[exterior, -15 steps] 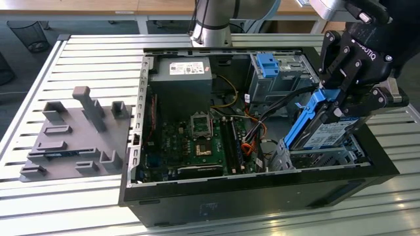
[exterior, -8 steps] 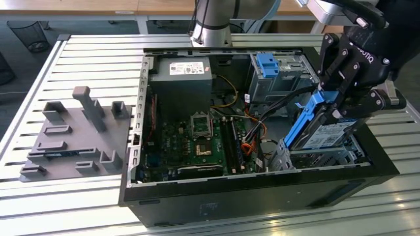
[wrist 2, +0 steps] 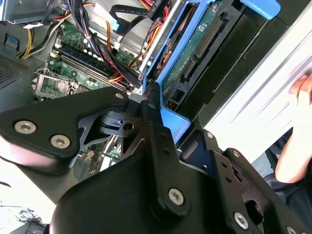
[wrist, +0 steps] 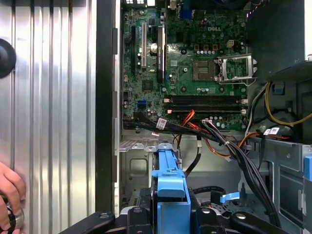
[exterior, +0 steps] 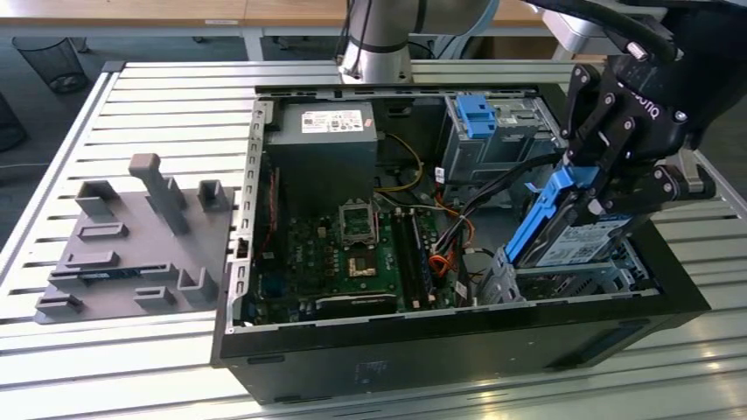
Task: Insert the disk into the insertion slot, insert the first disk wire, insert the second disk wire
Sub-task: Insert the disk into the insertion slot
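Disk (exterior: 583,241) in gripper (exterior: 580,181) over case (exterior: 467,354) on slatted table (exterior: 152,87), desks (exterior: 175,10) behind

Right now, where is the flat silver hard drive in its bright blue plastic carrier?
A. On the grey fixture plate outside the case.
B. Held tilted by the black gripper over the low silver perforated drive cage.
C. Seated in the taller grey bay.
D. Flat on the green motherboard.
B: in the exterior view the gripper is clamped on the hard drive, which leans steeply with its lower end at the drive cage.
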`<action>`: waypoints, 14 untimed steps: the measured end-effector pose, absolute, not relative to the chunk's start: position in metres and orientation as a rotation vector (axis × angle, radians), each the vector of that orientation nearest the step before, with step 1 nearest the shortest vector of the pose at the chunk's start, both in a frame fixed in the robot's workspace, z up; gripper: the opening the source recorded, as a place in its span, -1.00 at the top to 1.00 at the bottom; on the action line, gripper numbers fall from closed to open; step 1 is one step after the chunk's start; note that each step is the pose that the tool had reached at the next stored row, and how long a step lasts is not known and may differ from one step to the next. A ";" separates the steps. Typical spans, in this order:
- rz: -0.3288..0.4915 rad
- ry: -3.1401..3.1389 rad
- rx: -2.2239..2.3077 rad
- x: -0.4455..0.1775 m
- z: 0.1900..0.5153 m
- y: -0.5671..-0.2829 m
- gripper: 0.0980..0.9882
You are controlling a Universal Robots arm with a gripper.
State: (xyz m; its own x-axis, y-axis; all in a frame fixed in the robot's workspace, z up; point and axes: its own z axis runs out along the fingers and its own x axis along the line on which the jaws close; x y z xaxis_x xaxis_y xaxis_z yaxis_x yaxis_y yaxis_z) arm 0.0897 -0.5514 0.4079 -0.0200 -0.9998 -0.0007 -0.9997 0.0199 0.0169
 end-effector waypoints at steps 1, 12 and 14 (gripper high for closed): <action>-0.020 -2.235 2.191 0.090 0.407 -0.551 0.40; -0.020 -2.235 2.191 0.090 0.401 -0.551 0.40; -0.020 -2.235 2.191 0.090 0.400 -0.551 0.40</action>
State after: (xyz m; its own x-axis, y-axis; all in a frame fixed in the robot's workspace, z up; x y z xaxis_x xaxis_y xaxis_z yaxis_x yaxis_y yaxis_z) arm 0.0897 -0.5514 0.3996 -0.0200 -0.9998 -0.0006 -0.9997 0.0200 0.0169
